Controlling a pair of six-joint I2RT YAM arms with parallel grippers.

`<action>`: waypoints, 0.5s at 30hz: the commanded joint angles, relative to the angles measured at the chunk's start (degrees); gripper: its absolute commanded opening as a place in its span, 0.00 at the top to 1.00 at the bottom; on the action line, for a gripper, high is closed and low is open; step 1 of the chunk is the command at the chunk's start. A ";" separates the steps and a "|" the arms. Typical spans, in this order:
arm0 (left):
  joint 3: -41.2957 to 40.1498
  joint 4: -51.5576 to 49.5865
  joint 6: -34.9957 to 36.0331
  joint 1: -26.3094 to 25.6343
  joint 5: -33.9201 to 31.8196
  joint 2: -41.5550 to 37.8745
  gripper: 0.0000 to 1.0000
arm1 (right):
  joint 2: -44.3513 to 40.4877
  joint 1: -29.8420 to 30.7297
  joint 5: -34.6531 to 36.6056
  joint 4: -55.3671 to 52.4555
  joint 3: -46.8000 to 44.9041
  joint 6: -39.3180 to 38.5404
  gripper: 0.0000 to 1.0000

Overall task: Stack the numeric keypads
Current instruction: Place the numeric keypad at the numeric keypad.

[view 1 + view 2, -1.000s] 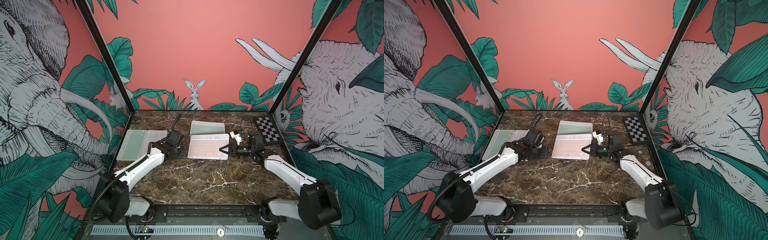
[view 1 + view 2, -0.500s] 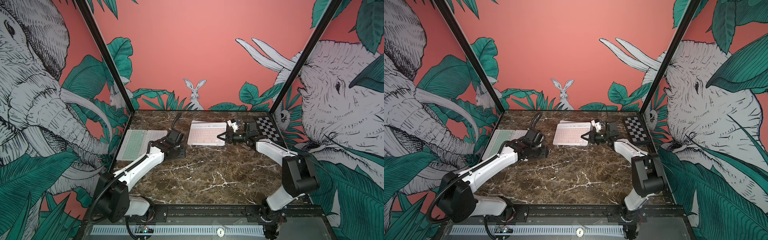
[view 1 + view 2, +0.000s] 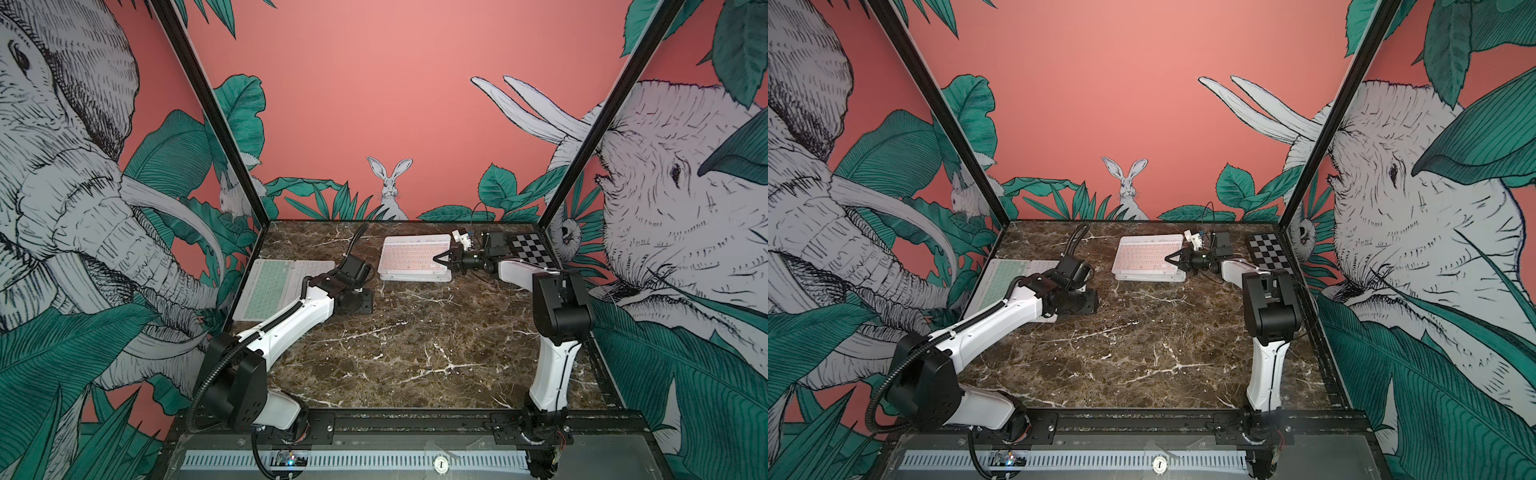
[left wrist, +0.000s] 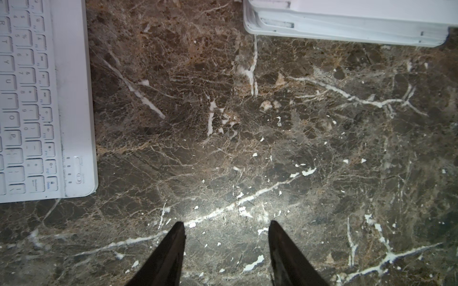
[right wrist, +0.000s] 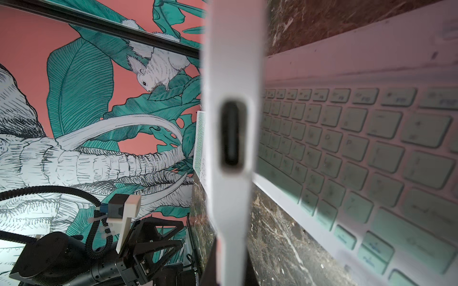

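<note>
Stacking is mid-placement: pink keypad sits in my right gripper, pinched by the short edge that faces the checkered board, and it hangs over the stack that lies just beside that board, on its side toward the cell's middle. Right wrist view shows the held edge, charging port and all, raised off the green-keyed keypad on top of the pile. Whether the edge farthest from the board touches down I cannot tell. I judge the outlines close to matched but not settled, since lower layers peek out under its long front edge. Next move calls for lowering the held edge until the pink keypad lies flat, squaring it to the frames beneath, and only then parting the jaws, because a thin smooth slab let go at a tilt could skate off

Well apart from the board, across the marble table, a mint keypad and a white keypad lie next to each other, not yet stacked. My left gripper hovers between them and the stack, pointing at bare marble, fingers about half open and holding nothing; it looks best placed to fetch those two
</note>
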 commanded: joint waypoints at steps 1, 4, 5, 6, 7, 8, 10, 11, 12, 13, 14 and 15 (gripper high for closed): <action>1.44 -1.78 -0.78 0.32 -0.57 0.18 0.44 | 1.06 -0.86 -5.81 5.10 2.90 0.62 1.00; 1.56 -1.94 -0.86 0.28 -0.85 0.38 0.44 | 2.89 -1.19 -7.84 4.73 4.38 0.81 1.00; 1.52 -1.91 -0.86 0.27 -0.88 0.47 0.44 | 3.52 -1.26 -8.73 4.26 5.07 0.73 1.00; 1.53 -1.95 -0.85 0.27 -0.92 0.56 0.44 | 4.13 -1.39 -9.56 4.05 5.62 0.81 1.00; 1.52 -1.97 -0.97 0.32 -0.88 0.64 0.44 | 4.67 -1.40 -10.10 3.79 6.07 0.82 1.00; 1.62 -2.00 -0.94 0.32 -0.89 0.81 0.44 | 5.18 -1.46 -10.50 3.48 6.51 0.74 1.00; 1.66 -1.95 -1.03 0.37 -0.75 1.04 0.44 | 6.28 -1.60 -11.27 2.80 7.47 0.73 1.00; 1.62 -2.02 -1.16 0.30 -0.75 1.21 0.44 | 6.79 -1.76 -11.71 2.70 7.85 0.73 1.00; 1.70 -2.17 -1.12 0.32 -0.68 1.39 0.44 | 7.21 -1.81 -11.89 2.47 8.14 0.69 1.00; 1.70 -2.29 -1.20 0.32 -0.66 1.52 0.44 | 7.53 -1.93 -12.15 2.23 8.40 0.58 1.00; 1.70 -2.43 -1.29 0.31 -0.53 1.65 0.44 | 7.87 -2.06 -12.45 2.09 8.72 0.56 1.00; 1.70 -2.55 -1.45 0.31 -0.57 1.70 0.44 | 8.16 -2.19 -12.69 1.96 8.93 0.56 1.00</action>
